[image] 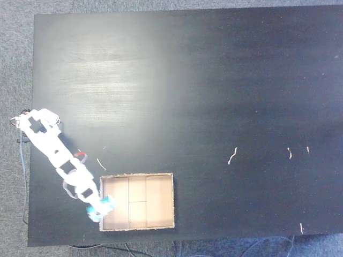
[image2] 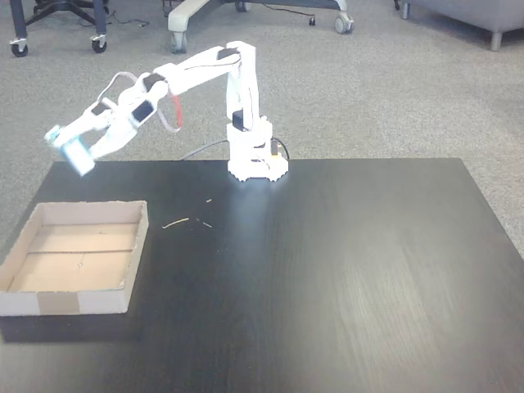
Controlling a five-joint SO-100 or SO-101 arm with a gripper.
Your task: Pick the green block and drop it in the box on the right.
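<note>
Green block (image: 95, 211): teal, pinched in the closed jaws of the gripper (image2: 72, 147) and carried high, apparently to clear the wall; sits about over the near edge of the box (image: 161, 201), though blur obscures exact alignment.

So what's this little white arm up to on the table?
The arm is carrying a small green block in its gripper, jaws closed on it. It holds the block up in the air, over the near edge of a cardboard box that sits on the black table. In a fixed view from above, the block sits right at the box's left wall. The box looks empty, so the drop has not happened yet.
</note>
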